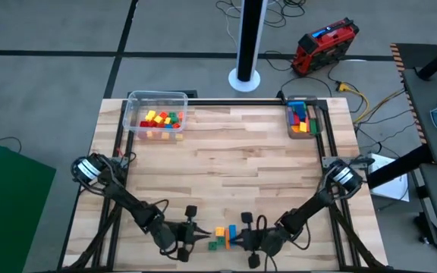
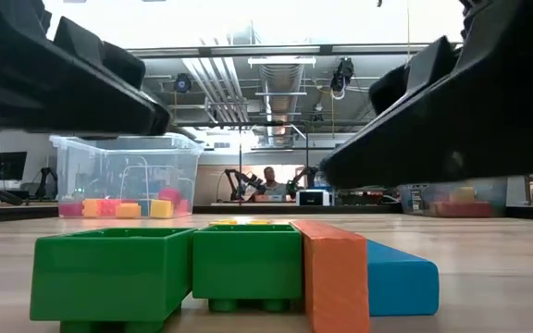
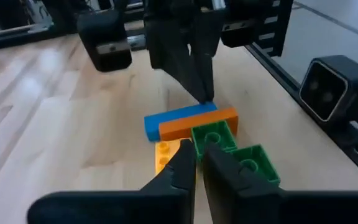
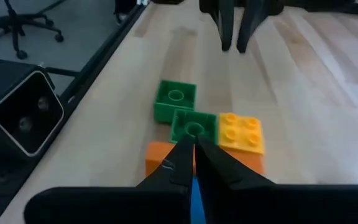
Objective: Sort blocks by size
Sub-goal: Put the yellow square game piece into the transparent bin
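Five blocks left loose, most of the sorting looks done

Far across the wooden worktop (image 1: pixel 226 144) from both arms, the clear plastic tub (image 1: pixel 156 102) already holds a pile of small red, yellow and green cube blocks (image 1: pixel 162 121), and the small open tray (image 1: pixel 302 127) holds longer blue, red and orange bar blocks (image 1: pixel 299 115). What's left sits right between the two grippers: two green square blocks (image 3: pixel 229 149), a yellow square block (image 4: pixel 241 132), an orange rectangular bar (image 3: pixel 197 126) and a blue rectangular bar (image 3: pixel 179 116), all bunched together and touching. The left gripper (image 3: pixel 199 163) has its fingers nearly together, tips just over the nearer green block, clamped on nothing. The right gripper (image 4: pixel 194 155) is also nearly closed, tips down at the orange and blue bars, and I can't tell if it's pinching one yet. I'd guess five more trips.
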{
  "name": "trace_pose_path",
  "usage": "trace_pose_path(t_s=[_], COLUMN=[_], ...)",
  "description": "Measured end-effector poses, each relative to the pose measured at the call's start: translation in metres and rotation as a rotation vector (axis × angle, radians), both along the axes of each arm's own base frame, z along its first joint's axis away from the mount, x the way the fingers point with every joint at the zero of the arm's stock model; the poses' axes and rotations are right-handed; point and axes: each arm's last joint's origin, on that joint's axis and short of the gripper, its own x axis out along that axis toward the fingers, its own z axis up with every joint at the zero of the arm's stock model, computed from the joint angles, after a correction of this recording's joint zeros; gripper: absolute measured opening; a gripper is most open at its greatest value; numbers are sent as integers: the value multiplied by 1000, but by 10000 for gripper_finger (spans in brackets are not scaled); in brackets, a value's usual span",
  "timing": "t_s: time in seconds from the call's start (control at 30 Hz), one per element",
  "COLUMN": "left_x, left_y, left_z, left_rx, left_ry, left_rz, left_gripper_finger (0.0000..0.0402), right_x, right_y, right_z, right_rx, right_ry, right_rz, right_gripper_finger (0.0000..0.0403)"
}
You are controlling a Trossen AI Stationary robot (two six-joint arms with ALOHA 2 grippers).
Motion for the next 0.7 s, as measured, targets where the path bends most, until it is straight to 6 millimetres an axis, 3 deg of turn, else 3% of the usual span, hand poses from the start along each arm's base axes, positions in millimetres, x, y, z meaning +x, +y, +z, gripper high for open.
trace_pose_path(t_s=[0.37, 0.7], left_x=[9, 8], left_y=[-7, -5], left_z=[-9, -11], left_rx=[16, 29], left_ry=[-53, -44], left_rz=[-41, -37], left_gripper_finger=[1, 0], right_x=[10, 30], right_y=[-7, -39], right_z=[-10, -12], right_rx=[11, -51], right_ry=[15, 46], right_rz=[-18, -92], right_gripper_finger=[9, 9])
